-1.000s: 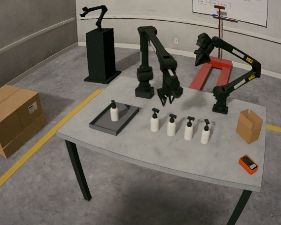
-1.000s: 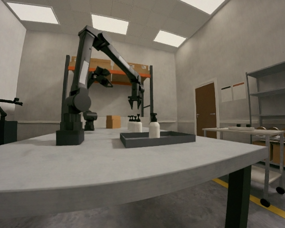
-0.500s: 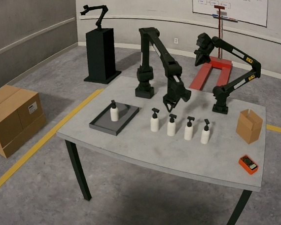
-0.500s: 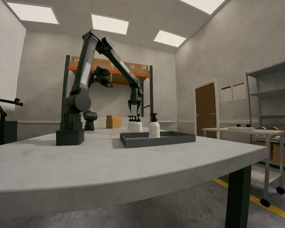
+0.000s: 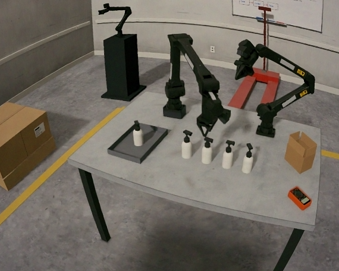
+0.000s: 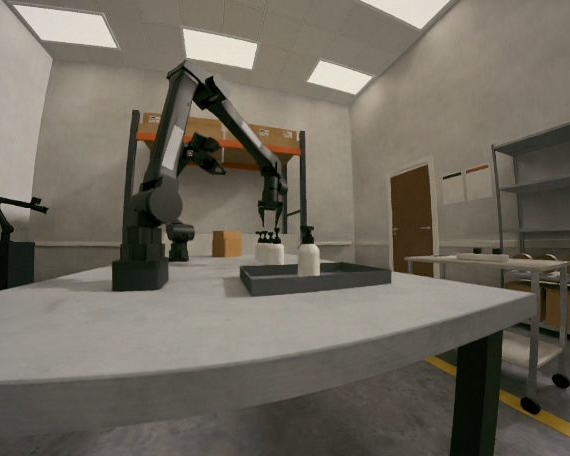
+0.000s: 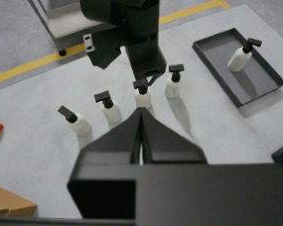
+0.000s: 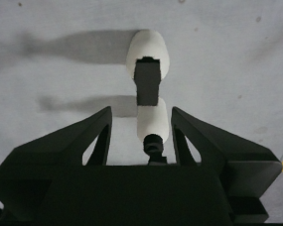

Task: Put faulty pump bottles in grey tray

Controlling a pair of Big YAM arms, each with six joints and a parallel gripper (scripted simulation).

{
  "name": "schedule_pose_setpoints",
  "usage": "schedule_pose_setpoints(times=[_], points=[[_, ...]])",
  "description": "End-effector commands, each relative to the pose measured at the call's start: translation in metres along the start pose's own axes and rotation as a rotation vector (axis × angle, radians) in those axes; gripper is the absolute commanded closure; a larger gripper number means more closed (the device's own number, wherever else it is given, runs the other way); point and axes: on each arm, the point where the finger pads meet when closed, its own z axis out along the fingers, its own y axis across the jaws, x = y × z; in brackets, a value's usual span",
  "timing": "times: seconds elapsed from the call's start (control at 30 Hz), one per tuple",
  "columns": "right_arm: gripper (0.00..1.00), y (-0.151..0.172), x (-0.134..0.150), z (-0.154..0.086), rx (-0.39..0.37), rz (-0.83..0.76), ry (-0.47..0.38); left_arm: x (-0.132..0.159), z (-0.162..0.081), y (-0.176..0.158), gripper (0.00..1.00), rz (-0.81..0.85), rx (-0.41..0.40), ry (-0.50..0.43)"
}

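Observation:
Four white pump bottles stand in a row on the table [image 5: 186, 145] [image 5: 206, 151] [image 5: 228, 155] [image 5: 247, 160]. A fifth bottle [image 5: 137, 135] stands upright in the grey tray [image 5: 138, 142]. My right gripper [image 5: 205, 132] points down right over the pump head of the second bottle in the row. It is open, and in the right wrist view its fingers stand on either side of that bottle [image 8: 153, 124] without touching it. My left gripper [image 5: 241, 69] is shut and empty, raised high behind the row. Its closed fingertips [image 7: 140, 111] show in the left wrist view.
An open cardboard box [image 5: 300, 151] stands at the table's right side. An orange meter [image 5: 300, 198] lies near the front right corner. The two arm bases [image 5: 174, 110] [image 5: 266, 129] stand at the table's back edge.

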Motion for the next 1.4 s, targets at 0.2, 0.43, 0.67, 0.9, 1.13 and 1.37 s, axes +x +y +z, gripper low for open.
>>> schedule_pose_setpoints(times=[0.2, 0.43, 0.67, 0.9, 1.13, 1.37], points=[[0.49, -0.017, -0.020, -0.002, 0.032, -0.021, -0.043, -0.018, -0.010, 0.000, 1.00, -0.026, 0.008, -0.029], [0.49, -0.017, -0.021, 0.003, 0.039, -0.021, -0.051, -0.018, -0.010, 0.000, 1.00, -0.026, 0.008, -0.029], [0.49, -0.017, -0.021, 0.017, 0.035, -0.021, -0.045, -0.018, -0.010, 0.000, 1.00, -0.026, 0.008, -0.029], [0.49, -0.017, -0.021, 0.030, 0.028, -0.021, -0.037, -0.018, -0.010, 0.000, 1.00, -0.026, 0.008, -0.029], [0.49, -0.016, -0.019, 0.035, 0.034, -0.021, -0.044, -0.018, -0.010, 0.000, 1.00, -0.026, 0.008, -0.029], [0.49, -0.018, -0.022, 0.039, 0.039, -0.021, -0.051, -0.018, -0.010, 0.000, 1.00, -0.026, 0.008, -0.029]])
